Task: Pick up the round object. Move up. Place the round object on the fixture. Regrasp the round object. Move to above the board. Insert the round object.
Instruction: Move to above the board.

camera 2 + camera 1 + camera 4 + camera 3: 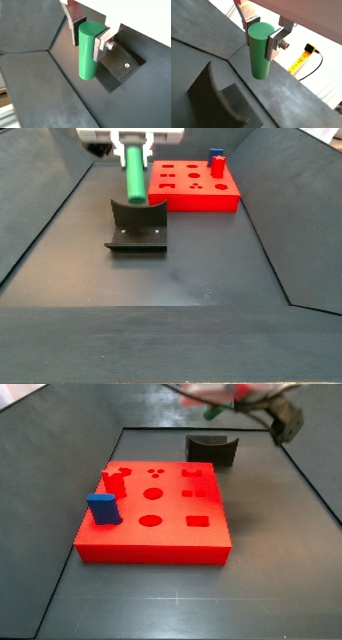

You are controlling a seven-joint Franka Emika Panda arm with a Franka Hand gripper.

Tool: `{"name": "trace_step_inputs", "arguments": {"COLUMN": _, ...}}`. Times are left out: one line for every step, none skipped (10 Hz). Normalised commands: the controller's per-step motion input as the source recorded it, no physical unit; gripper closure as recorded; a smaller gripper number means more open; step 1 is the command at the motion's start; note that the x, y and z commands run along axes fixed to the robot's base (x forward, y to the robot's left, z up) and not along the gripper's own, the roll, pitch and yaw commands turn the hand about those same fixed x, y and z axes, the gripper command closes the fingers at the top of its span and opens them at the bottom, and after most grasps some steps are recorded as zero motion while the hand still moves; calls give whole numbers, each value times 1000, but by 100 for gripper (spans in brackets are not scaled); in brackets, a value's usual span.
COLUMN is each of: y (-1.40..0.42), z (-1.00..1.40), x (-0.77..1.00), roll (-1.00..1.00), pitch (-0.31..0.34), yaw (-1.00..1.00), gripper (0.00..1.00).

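My gripper [260, 40] is shut on the green round object [260, 61], gripping its upper end so that it hangs tilted. It shows the same way in both wrist views, gripper [87, 41] on the peg [87, 62]. In a side view the gripper [130, 140] holds the peg [135, 178] just above the notch of the dark fixture [138, 226]. The fixture also shows in both wrist views [221, 100] [123, 67] and in a side view [210, 449]. The red board [167, 519] lies on the floor beyond the fixture [197, 186]. In the other side view the gripper [241, 396] is a blur.
A blue block [102, 508] and a red peg [115, 482] stand in the board's left side. Dark sloping walls [47, 223] enclose the floor. A yellow device with a cable [301, 60] lies outside the enclosure.
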Motion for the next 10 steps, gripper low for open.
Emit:
{"name": "trace_step_inputs", "arguments": {"y": -116, "z": 1000, "x": -43, "roll": -17, "pitch": -102, "yaw": -72, "gripper": 100}}
{"name": "trace_step_inputs", "arguments": {"y": -110, "z": 1000, "x": -44, "roll": -25, "pitch": -64, "yaw": -100, "gripper": 100}}
{"name": "trace_step_inputs", "arguments": {"y": -100, "z": 1000, "x": -47, "roll": -33, "pitch": -7, "yaw": -118, "gripper": 100}}
{"name": "trace_step_inputs", "arguments": {"y": -93, "z": 1000, "x": -49, "roll": -37, "pitch": 21, "yaw": -119, "gripper": 100}}
{"name": "trace_step_inputs", "arguments": {"y": -80, "z": 1000, "x": -55, "roll": -47, "pitch": 73, "yaw": -103, "gripper": 100}}
{"name": "trace_step_inputs", "arguments": {"y": -73, "z": 1000, "x": -57, "roll": -52, "pitch": 110, "yaw": -82, "gripper": 100}}
{"name": "trace_step_inputs", "arguments": {"y": -52, "z": 857, "x": -49, "roll": -49, "pitch": 141, "yaw": -44, "gripper": 100}}
{"name": "trace_step_inputs", "arguments": {"y": -41, "z": 741, "x": -42, "roll": -46, "pitch": 152, "yaw": -23, "gripper": 100}}
{"name": "trace_step_inputs", "arguments": {"y": -26, "z": 499, "x": -24, "roll": -49, "pitch": 159, "yaw": 21, "gripper": 100}}
{"name": "trace_step_inputs", "arguments": {"y": -18, "z": 322, "x": -13, "roll": -48, "pitch": 168, "yaw": 50, "gripper": 100}}
